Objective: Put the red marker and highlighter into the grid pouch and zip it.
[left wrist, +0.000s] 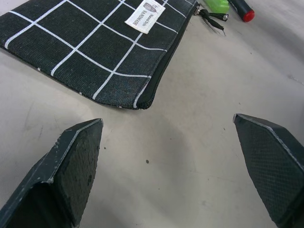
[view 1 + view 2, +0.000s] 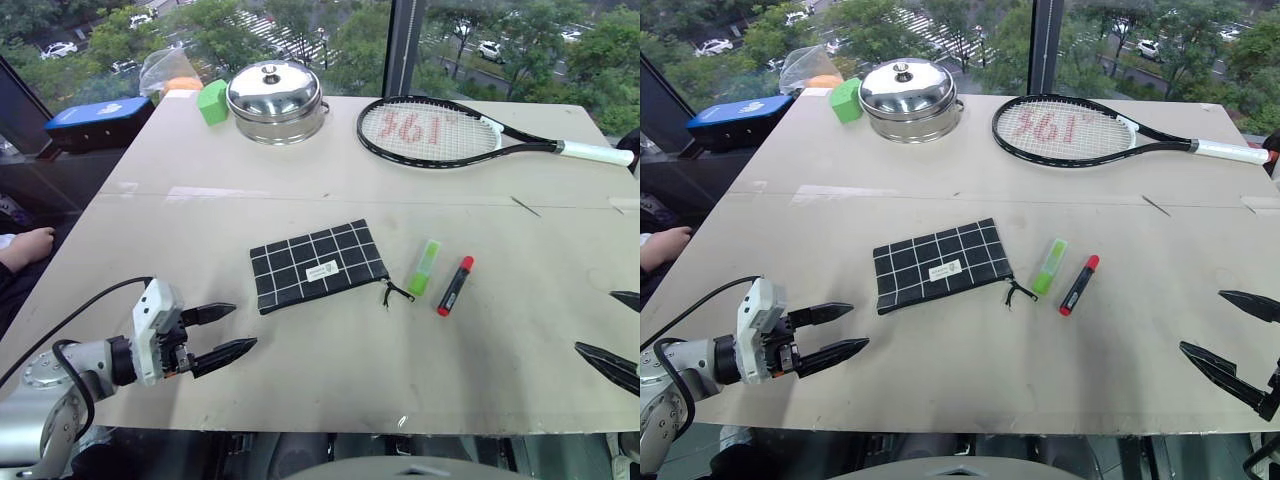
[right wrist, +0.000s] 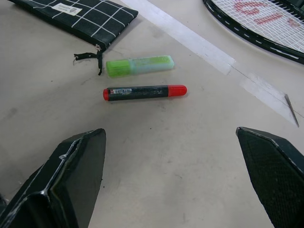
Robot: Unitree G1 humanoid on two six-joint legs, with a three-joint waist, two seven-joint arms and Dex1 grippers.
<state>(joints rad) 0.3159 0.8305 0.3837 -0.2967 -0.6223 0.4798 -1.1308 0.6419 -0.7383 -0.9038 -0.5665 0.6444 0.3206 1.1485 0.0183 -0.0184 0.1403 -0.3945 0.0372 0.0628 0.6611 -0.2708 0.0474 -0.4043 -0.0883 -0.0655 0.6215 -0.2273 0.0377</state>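
The left pincer (image 2: 228,330) hovers over the near left part of the desk (image 2: 330,380), its two black fingers spread wide with nothing between them. The right pincer (image 2: 1232,335) stands at the near right edge, fingers equally wide apart and empty.

The grid pouch (image 2: 318,264) lies flat and closed ahead of the left pincer, apart from its fingertips, with its nearest corner toward them. The left wrist view brings out what the head views barely give: the zipper (image 1: 176,47) running along the pouch's edge, the lettered white label (image 1: 144,17), and the black pull cord (image 1: 211,18) lying on the desk at the pouch's far corner. Past that cord it catches just one end of the highlighter (image 1: 217,5) and the red end of the red marker (image 1: 243,10).

The right wrist view shows both pens whole. The red marker (image 3: 145,92) lies ahead of the right pincer, well clear of its fingers, and the highlighter (image 3: 139,66) lies just beyond it, nearly parallel, the two close but not touching. The pull cord ends just beside the highlighter's green end.

Only the head views take in the whole far side of the desk: a tennis racket (image 2: 440,133), a lidded steel pot (image 2: 276,100), a green block (image 2: 212,101) beside it and a blue box (image 2: 98,118). A person's hand (image 2: 28,246) rests at the desk's left edge.
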